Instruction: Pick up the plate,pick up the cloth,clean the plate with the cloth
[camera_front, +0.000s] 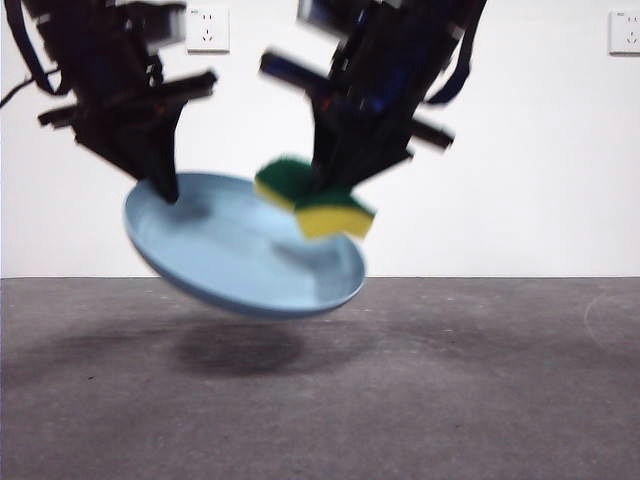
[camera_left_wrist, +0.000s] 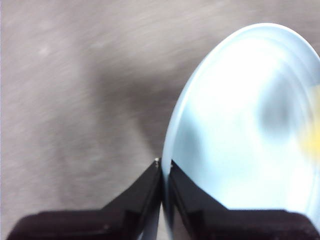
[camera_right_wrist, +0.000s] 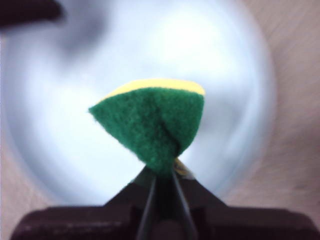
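Note:
The light-blue plate (camera_front: 240, 250) hangs tilted in the air above the grey table, its high edge at the left. My left gripper (camera_front: 165, 190) is shut on that raised rim; in the left wrist view the plate (camera_left_wrist: 245, 125) fills the space beside the left gripper (camera_left_wrist: 164, 165), whose jaws pinch the rim. The cloth (camera_front: 312, 197), a yellow sponge with a dark green layer, is folded and hangs over the plate's right half. My right gripper (camera_front: 328, 180) is shut on it from above. The right wrist view shows the cloth (camera_right_wrist: 152, 122) in the right gripper (camera_right_wrist: 162, 172) with the plate (camera_right_wrist: 60, 130) behind.
The grey table (camera_front: 450, 390) lies below, with the plate's shadow (camera_front: 235, 350) on it. A white wall stands behind, with sockets (camera_front: 207, 28) at the top left and at the top right corner (camera_front: 625, 32).

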